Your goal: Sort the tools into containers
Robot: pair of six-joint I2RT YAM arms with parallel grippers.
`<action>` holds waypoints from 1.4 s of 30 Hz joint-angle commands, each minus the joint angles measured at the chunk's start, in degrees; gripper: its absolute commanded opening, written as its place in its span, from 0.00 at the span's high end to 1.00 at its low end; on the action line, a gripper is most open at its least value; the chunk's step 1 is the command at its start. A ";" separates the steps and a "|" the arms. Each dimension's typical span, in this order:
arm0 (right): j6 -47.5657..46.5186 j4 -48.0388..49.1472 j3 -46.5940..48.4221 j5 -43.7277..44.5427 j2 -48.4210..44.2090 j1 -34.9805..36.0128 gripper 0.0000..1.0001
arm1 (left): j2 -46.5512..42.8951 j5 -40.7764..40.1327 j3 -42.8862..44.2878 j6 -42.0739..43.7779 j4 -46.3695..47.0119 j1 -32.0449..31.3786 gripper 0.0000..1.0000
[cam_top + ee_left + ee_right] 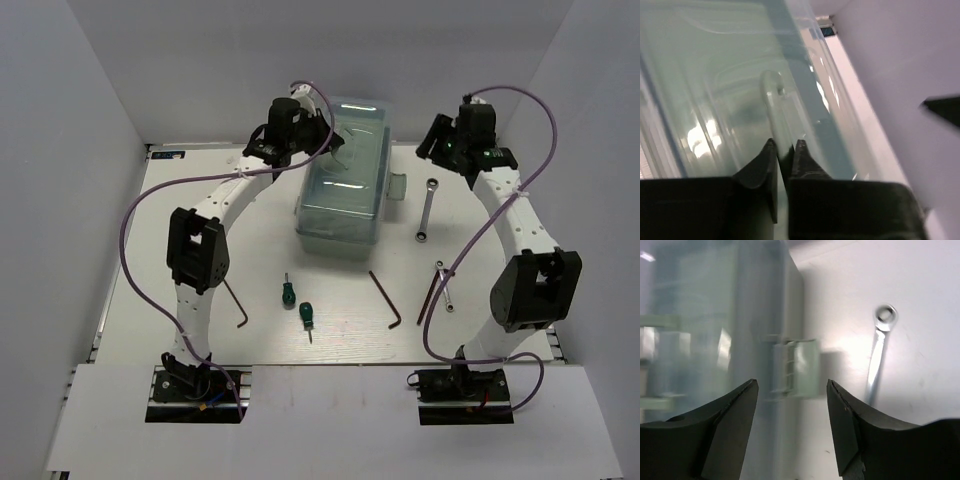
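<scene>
The pale mint-green toolbox (343, 190) stands closed at the back middle of the table. My left gripper (333, 140) is over its clear lid and is shut on the clear lid handle (771, 97); the left wrist view shows the fingertips (785, 147) pinching it. My right gripper (432, 150) hovers open and empty right of the toolbox, its jaws (792, 390) framing the side latch (800, 367). Two silver wrenches (426, 208) (444, 287), three hex keys (385, 298) (237, 303) (430, 298) and two green screwdrivers (287, 291) (306, 318) lie on the table.
White walls close in the table on the left, back and right. The upper wrench (879, 355) lies just right of the latch. Purple cables loop from both arms above the table.
</scene>
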 commanded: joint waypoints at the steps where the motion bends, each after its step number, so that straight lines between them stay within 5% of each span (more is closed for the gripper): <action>1: 0.47 2.06 -7.04 -0.74 -0.30 -2.85 0.37 | 2.87 -0.06 5.90 5.06 -5.98 -0.91 1.00; 9: 0.82 4.16 -13.39 -14.17 0.05 -8.22 0.38 | 3.40 -0.15 15.22 0.84 -5.90 -0.92 1.00; 17: 3.19 7.42 -16.12 -25.44 1.11 -11.21 0.28 | 0.68 -2.17 16.55 -2.51 -3.62 -0.92 1.00; 22: 4.68 8.82 -16.91 -31.67 3.04 -11.82 0.38 | -2.22 -4.72 16.55 -6.11 -0.90 -0.40 1.00; 42: 7.50 13.66 -17.44 -38.90 11.47 -12.00 0.35 | -10.83 -11.40 15.77 -9.80 0.34 1.81 1.00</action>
